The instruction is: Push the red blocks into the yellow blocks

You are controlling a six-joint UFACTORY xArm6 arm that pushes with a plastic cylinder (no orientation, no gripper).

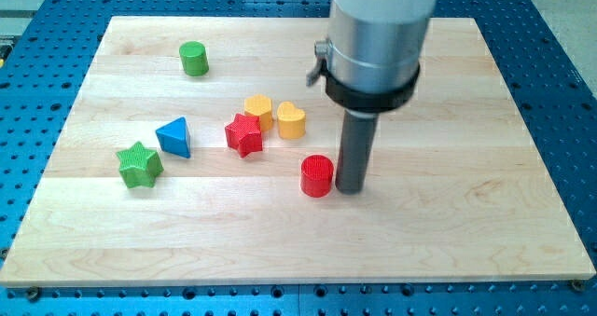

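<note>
The wooden board point(485, 213) lies on a blue perforated table point(560, 36) and carries every block. Above it hangs the arm's thick grey barrel point(378, 36), which narrows to a dark rod; there is no pincer on this arm, so nothing can spread or pinch, and the rod works only by pushing sideways.

The tip point(350, 187) stands just right of the board's middle, toward the near edge, touching or all but touching the right side of the red cylinder point(317, 176). That position seems chosen so that a push to the left and toward the far edge would drive the cylinder at the yellow pair.

The two yellow blocks sit near the board's centre: a yellow heart point(291, 120) and, against its left side, a yellow hexagon point(258, 109). The red star point(243, 134) already rests against the yellow hexagon's near-left side, so that half of the job looks done.

Left of centre lie a blue triangle point(174, 137) and a green star point(140, 163); a green cylinder point(194, 58) stands toward the far left corner, all well clear of the likely path.
</note>
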